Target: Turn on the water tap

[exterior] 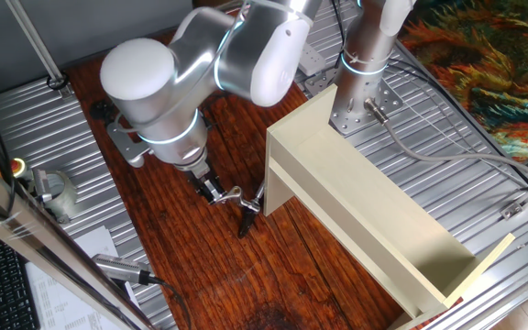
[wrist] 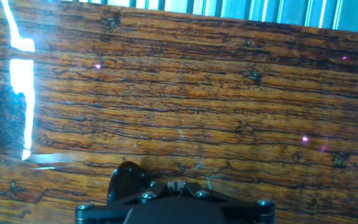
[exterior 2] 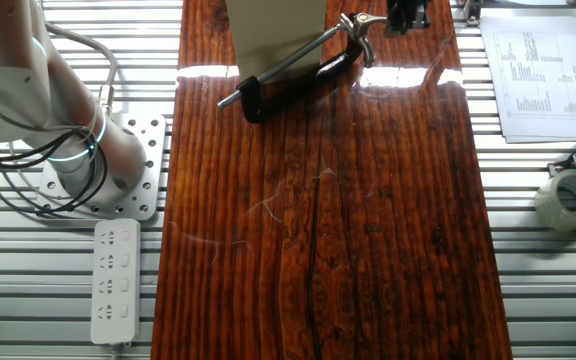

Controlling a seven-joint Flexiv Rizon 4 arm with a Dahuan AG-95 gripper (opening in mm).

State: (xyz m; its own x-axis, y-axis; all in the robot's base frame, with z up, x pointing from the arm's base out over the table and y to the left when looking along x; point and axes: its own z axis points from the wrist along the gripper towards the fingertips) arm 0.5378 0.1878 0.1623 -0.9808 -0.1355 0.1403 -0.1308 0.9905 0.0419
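The water tap point(exterior 2: 303, 75) lies at the foot of the cream box point(exterior: 365, 197), with a thin silvery lever point(exterior 2: 361, 20) and stem and a black curved spout point(exterior: 246, 222). My gripper point(exterior: 214, 192) hangs well above the wooden board, just left of the lever's point(exterior: 232, 192) end; I cannot tell whether they touch. In the other fixed view the gripper point(exterior 2: 408, 14) shows at the top edge, right of the lever. In the hand view the fingertips point(wrist: 178, 184) are pressed together with nothing between them, and only bare wood point(wrist: 185, 93) shows ahead; the tap's black part shows just left of the fingertips.
A tape roll point(exterior 2: 573, 197) and a printed sheet point(exterior 2: 538, 75) lie right of the board. A power strip point(exterior 2: 115, 280) and the arm's base point(exterior 2: 98, 165) stand on the left. A pen-like tool point(exterior: 122, 269) lies near the front left.
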